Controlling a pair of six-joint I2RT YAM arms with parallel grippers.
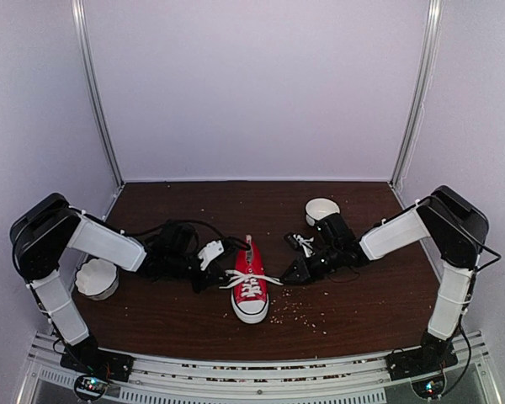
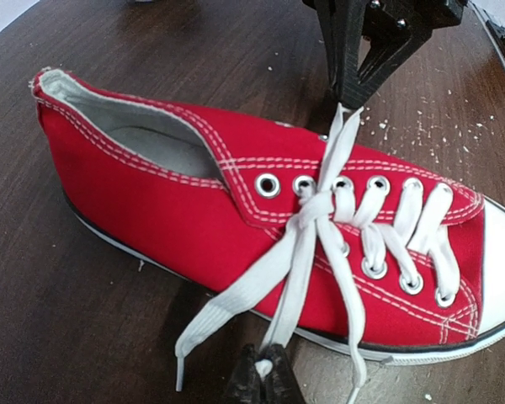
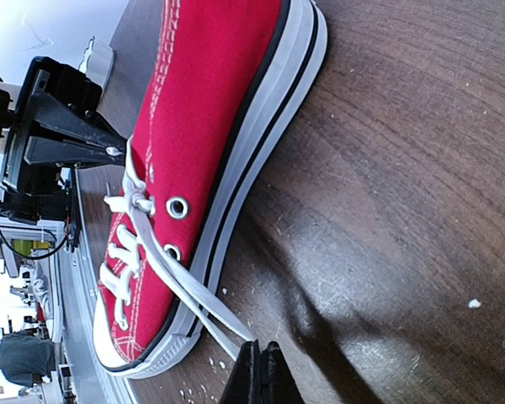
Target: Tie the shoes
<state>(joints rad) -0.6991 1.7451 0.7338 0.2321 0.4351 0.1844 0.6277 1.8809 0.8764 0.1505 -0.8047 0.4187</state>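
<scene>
The red sneaker (image 1: pixel 250 290) lies in the middle of the table, white toe cap towards the arms. Its white laces (image 2: pixel 316 208) cross in a knot above the eyelets and stretch out to both sides. My left gripper (image 1: pixel 216 279) is at the shoe's left side, shut on a strand of lace (image 2: pixel 301 282) at its fingertips (image 2: pixel 265 380). My right gripper (image 1: pixel 288 277) is at the shoe's right side, shut on a doubled strand of lace (image 3: pixel 194 290) just off the sole (image 3: pixel 259 370). A loose lace end (image 2: pixel 209 316) hangs over the shoe's side onto the table.
A white bowl (image 1: pixel 97 279) stands under the left arm's forearm. Another white bowl (image 1: pixel 321 210) stands at the back right, behind the right arm. Small pale crumbs (image 1: pixel 303 313) lie on the dark wooden table to the right of the shoe's toe.
</scene>
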